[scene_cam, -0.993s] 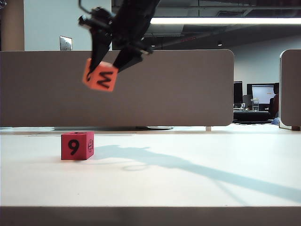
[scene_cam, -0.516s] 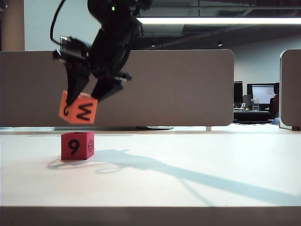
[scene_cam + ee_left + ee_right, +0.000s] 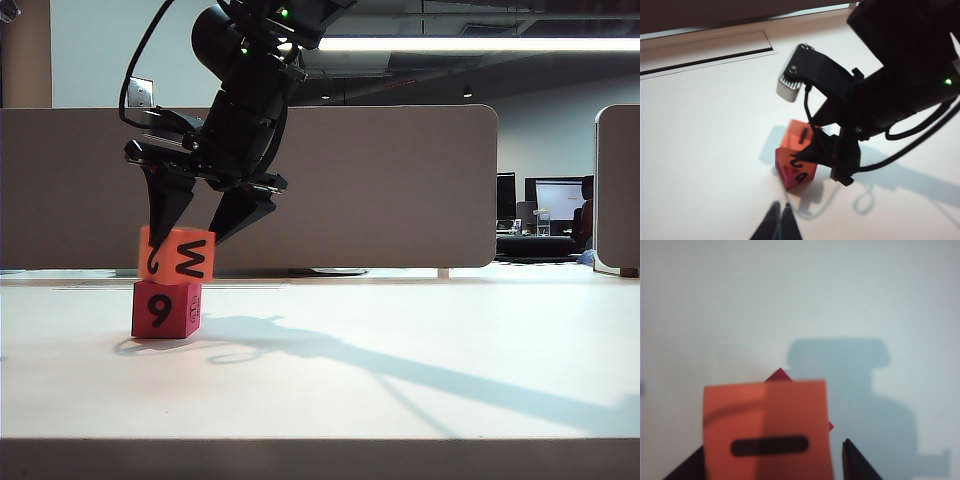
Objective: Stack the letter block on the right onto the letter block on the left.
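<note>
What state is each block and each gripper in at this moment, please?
Orange block: resting on the red block, twisted slightly relative to it.
Red block: flat on the table, underneath.
Right gripper: open, straddling the orange block, with a gap visible on one side.
Left gripper: shut, empty, hanging away from the stack.

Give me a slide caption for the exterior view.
Right gripper opens around orange block set on red block.
</note>
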You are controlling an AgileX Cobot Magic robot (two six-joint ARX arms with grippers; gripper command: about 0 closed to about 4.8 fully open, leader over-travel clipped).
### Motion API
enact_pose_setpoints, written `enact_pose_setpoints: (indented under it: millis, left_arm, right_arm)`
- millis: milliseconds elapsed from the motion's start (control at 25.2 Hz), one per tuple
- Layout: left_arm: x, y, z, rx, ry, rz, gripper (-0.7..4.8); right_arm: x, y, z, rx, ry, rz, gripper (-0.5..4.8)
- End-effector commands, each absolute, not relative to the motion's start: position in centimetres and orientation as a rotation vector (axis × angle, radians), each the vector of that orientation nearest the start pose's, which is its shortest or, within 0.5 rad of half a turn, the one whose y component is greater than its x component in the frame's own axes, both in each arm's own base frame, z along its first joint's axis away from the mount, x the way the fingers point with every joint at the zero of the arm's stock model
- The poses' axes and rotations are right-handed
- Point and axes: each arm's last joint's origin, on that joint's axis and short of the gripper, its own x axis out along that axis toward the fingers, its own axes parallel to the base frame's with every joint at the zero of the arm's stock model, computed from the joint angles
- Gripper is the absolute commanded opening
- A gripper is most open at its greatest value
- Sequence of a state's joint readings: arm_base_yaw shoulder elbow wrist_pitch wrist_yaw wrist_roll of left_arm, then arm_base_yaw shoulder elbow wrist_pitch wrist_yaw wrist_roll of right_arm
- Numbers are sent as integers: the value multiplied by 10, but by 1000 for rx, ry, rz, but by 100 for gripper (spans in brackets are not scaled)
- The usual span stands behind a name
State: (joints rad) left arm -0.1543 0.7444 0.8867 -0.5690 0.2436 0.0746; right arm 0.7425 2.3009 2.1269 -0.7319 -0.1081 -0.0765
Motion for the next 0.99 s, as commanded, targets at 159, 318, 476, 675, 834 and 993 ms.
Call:
enact_pose_setpoints:
  millis: [159,318,476,675,834,993]
  left_arm:
    - [144,-30,340,58,396,-413,-5]
    - [144,-30,340,59,396,-407,-5]
    - [144,-30,340,60,394,-407,-5]
    - [145,-31,344,64,356,-416,-6]
    - [145,-33,345,69,342,-425,-6]
    - [145,-33,345,69,341,-425,-6]
  right_arm:
    - [373,347,246,-346,819,838,429]
    - [370,347,254,-288,828,905,464]
    - [363,344,272,-220,819,968,463]
    - [358,338,295,-193,774,1008,447]
    - [357,321,312,-183,779,984,186]
    - [355,285,340,-195,804,864,-8]
